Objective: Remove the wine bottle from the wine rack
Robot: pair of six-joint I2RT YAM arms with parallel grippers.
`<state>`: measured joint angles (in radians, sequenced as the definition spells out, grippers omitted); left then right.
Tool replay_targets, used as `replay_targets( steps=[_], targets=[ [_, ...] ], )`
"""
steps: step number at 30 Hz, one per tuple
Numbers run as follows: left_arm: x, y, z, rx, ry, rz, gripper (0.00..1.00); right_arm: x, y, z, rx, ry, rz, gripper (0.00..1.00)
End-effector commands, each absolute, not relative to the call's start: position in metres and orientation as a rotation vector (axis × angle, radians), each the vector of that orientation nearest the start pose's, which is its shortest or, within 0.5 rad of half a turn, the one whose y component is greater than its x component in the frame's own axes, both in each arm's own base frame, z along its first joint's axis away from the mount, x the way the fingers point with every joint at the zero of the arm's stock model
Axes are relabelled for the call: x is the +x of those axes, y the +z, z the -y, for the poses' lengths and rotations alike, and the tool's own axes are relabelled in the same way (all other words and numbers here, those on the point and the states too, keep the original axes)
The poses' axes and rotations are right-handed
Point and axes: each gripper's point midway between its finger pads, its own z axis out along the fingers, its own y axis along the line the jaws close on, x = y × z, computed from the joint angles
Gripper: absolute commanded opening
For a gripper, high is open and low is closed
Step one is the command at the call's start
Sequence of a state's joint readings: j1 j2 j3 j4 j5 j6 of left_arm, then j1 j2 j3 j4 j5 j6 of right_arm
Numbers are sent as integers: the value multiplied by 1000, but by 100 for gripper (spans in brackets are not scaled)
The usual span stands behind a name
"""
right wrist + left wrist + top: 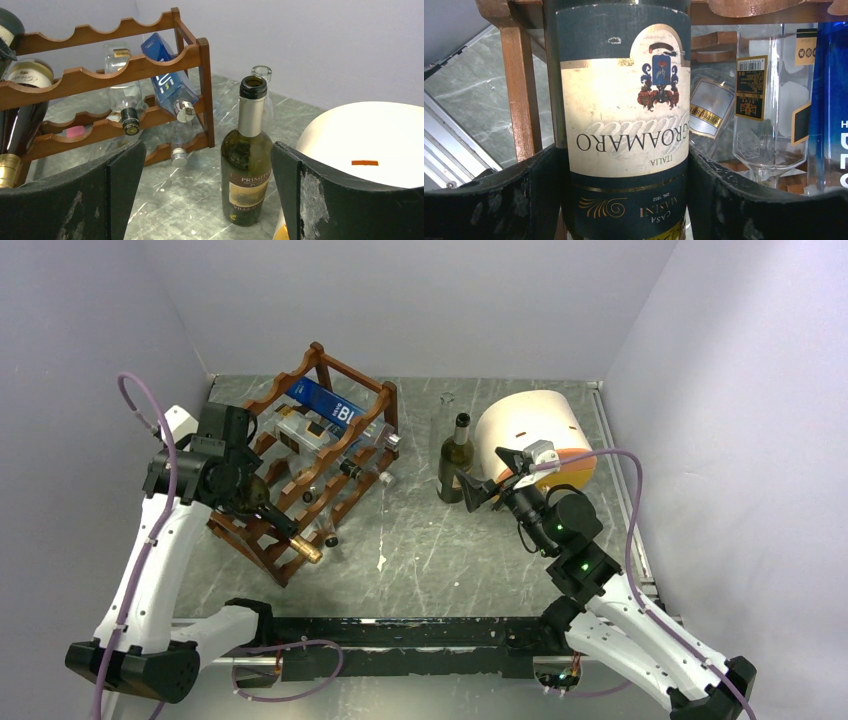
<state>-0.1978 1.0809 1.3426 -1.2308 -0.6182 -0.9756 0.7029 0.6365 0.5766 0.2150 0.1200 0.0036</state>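
The reddish-brown wine rack (349,368) stands at the back left, also in the right wrist view (100,77); one post shows in the left wrist view (519,90). A dark wine bottle (290,537) with a gold foil neck lies in its near-left end, neck pointing toward the table front. My left gripper (240,490) is shut on another, higher bottle's body; its cream and dark blue label (624,100) fills the left wrist view between the pads (624,175). The bottle also shows in the right wrist view (20,115). My right gripper (480,485) (207,170) is open and empty.
A green wine bottle (455,465) (247,170) stands upright just ahead of my right gripper. A cream-and-orange drum box (530,425) (365,145) stands to its right. A blue bottle (325,405) (167,75) and clear bottles (300,430) (120,85) lie in the rack.
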Motion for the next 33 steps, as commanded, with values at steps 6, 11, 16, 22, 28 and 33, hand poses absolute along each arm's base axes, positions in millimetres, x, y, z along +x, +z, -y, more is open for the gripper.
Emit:
replay_targets(
  steps=[6,11,16,22,28,33],
  targets=[
    [254,297,-24,-1026,98,-1955,30,249,316,-180,-389,487,-1379,100],
    [254,330,-17,-922,-7,-1901,10,252,314,-184,-399,486,-1386,100],
    [253,363,-5,-797,-130,-1828,7,253,311,-187,-409,493,-1393,100],
    [258,409,46,-437,-419,-1749,7,249,315,-198,-531,483,-1349,100],
    [253,440,112,-28,-703,-1714,7,222,317,-239,-989,479,-1148,100],
    [255,435,139,119,-829,-1769,7,203,329,-275,-1262,405,-966,100]
  ],
)
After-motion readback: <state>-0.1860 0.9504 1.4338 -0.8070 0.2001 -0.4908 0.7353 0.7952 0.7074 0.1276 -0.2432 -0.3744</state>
